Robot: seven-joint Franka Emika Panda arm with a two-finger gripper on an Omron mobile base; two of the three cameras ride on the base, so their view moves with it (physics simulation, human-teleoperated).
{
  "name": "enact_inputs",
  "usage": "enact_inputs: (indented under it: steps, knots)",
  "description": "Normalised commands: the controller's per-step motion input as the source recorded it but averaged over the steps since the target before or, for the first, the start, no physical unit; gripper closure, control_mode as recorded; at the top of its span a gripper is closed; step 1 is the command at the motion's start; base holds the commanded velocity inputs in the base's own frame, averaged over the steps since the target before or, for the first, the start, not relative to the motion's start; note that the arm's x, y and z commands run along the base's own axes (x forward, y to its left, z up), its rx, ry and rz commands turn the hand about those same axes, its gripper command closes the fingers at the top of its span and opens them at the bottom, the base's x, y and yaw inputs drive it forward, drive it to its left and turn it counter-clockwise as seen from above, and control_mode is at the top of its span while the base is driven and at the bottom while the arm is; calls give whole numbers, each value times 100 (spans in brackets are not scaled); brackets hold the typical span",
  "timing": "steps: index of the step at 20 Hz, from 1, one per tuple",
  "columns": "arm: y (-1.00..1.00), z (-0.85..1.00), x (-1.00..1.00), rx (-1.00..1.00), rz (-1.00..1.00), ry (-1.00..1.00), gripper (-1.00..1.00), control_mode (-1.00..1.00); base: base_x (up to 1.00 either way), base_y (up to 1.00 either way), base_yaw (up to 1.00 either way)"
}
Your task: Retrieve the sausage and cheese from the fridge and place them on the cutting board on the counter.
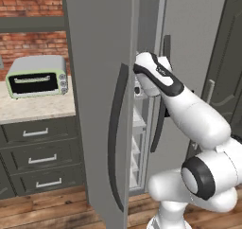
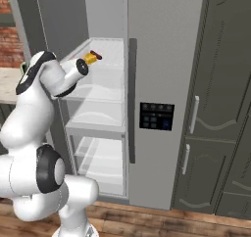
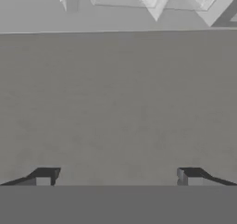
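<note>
Sausage and cheese on upper fridge shelf

Sausage (image 2: 95, 55) and cheese (image 2: 89, 59) lie touching on a translucent shelf (image 2: 105, 79) inside the fridge (image 2: 166, 59). Open fridge door (image 1: 97, 81) stands between arm and toaster oven (image 1: 37, 76) on the counter (image 1: 28, 110). Gripper (image 3: 118, 177) jaws spread wide, empty, facing a flat grey surface.

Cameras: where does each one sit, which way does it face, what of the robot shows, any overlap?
Left base view: behind-left, facing the open fridge door; arm at right.
Right base view: behind-right, facing fridge shelves, cheese, sausage; arm at left.
Hand view: on the hand, facing a grey surface; gripper open.
Both base views share fridge and arm.
</note>
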Motion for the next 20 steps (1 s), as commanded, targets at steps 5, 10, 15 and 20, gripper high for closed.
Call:
enact_inputs:
  steps: [5,10,15,20]
  knots:
    - [97,1,-5,0,17,5,-100,-100,0,0,0]
    - [76,0,0,0,16,3,-100,-100,0,0,0]
    - [13,0,0,-1,9,0,-100,-100,0,0,0]
    - [-81,23,0,-4,0,2,-100,-100,0,0,0]
